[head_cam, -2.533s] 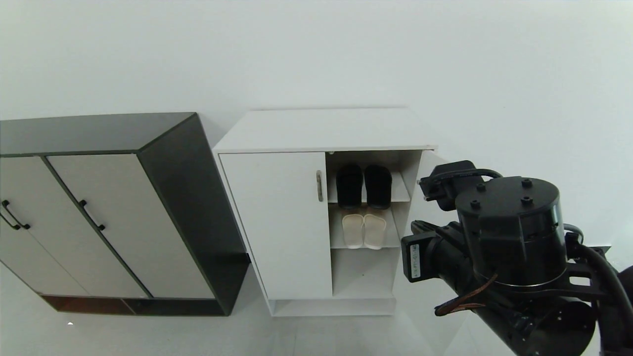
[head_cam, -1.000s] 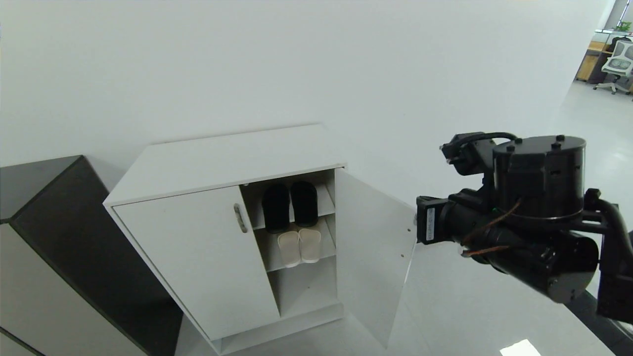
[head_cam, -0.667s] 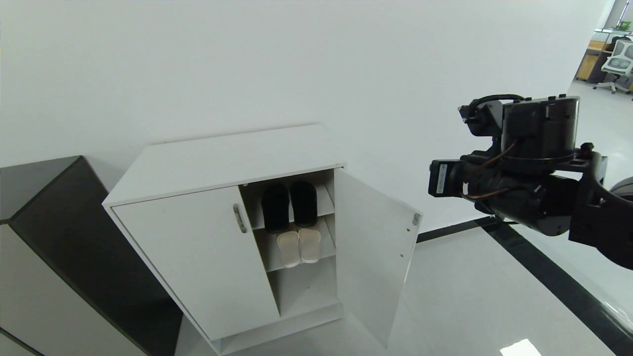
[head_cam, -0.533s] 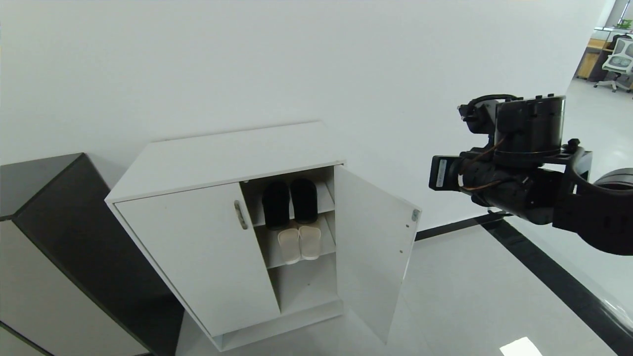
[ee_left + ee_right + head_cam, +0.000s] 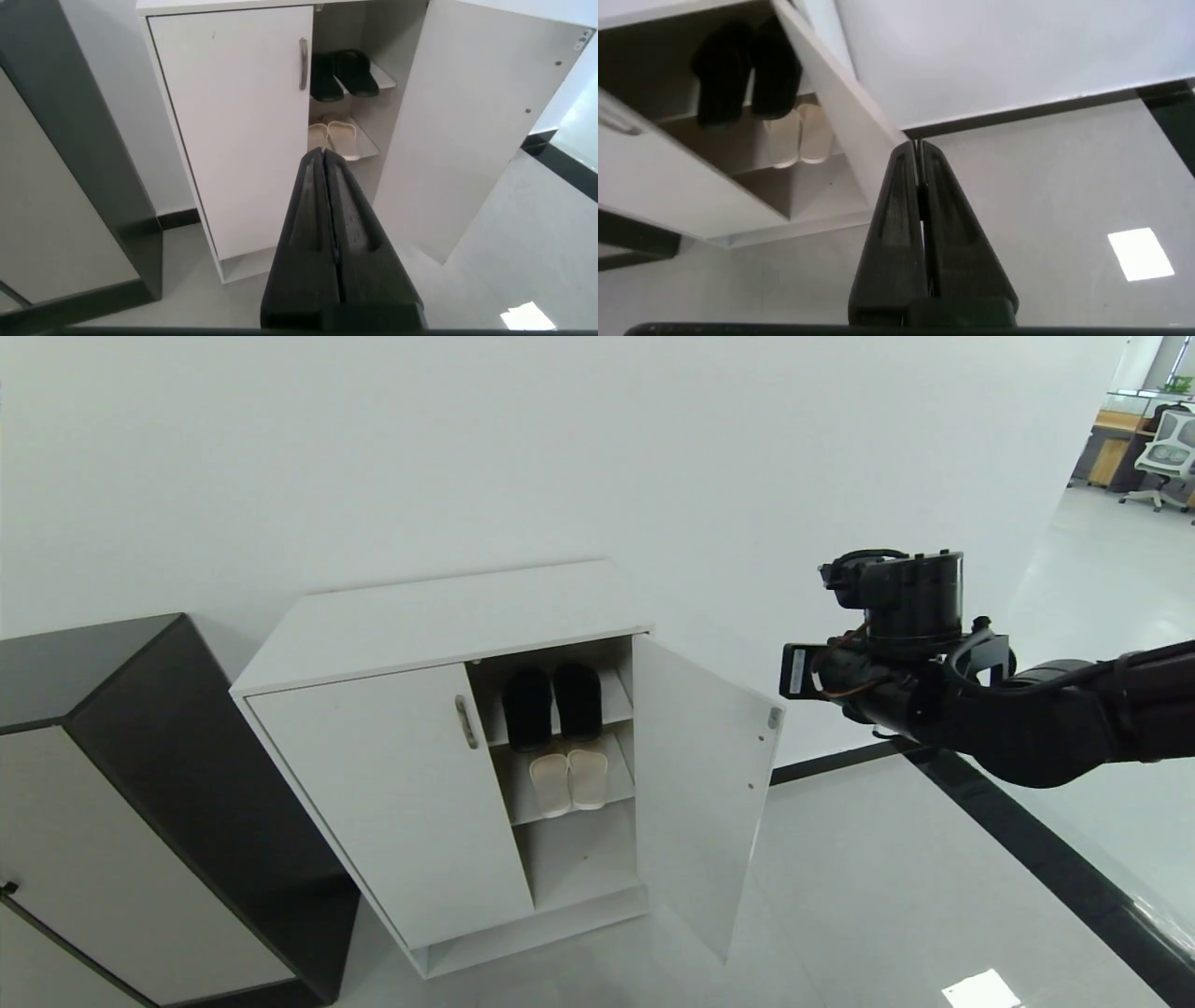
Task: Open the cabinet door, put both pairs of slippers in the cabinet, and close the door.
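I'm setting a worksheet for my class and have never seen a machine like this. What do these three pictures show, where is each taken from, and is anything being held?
It is a wheeled robot with two arms, each ending in a two-fingered tool. The wide picture comes from a camera on its head; its right arm shows on the right. The other two come from wrist cameras, looking along the left tool and right tool; both are shut and hold nothing. Ahead stands a white cabinet, one door swung open. Inside, black slippers lie on the upper shelf, white slippers on the one below.
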### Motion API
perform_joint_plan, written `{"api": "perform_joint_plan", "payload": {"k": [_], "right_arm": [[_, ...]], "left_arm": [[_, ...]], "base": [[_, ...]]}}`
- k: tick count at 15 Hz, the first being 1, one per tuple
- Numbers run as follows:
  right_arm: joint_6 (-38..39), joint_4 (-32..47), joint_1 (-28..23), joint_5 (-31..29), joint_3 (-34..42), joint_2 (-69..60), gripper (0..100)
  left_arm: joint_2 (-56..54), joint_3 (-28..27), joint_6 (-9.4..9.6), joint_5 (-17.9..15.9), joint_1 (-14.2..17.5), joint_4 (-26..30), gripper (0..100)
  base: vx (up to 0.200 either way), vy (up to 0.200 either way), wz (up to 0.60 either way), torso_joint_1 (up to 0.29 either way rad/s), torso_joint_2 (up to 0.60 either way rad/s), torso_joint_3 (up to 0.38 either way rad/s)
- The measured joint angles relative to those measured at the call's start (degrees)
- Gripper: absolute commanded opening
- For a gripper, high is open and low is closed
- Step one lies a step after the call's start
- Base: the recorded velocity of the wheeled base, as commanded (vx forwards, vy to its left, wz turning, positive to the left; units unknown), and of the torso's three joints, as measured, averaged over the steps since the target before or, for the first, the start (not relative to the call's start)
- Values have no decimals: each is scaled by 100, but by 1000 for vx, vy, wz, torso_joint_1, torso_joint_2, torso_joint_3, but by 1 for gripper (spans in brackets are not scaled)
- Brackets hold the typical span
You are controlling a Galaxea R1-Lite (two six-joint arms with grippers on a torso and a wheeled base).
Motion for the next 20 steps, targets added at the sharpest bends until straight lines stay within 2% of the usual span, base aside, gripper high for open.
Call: {"api": "perform_joint_plan", "payload": {"k": [13, 16, 20], "right_arm": [[166, -288, -273, -16, -516, 1329, 0], [266, -235, 17, -35, -400, 1257, 0], [276, -260, 741, -57, 85, 758, 0]], "left_arm": [[0, 0, -2, 0, 0, 0, 0], [0, 0, 0, 2, 0, 0, 0], [0, 0, 2, 0, 0, 0, 0]], "base": [[0, 0, 0, 0, 0, 0], [0, 0, 0, 0, 0, 0], [0, 0, 0, 0, 0, 0]]}}
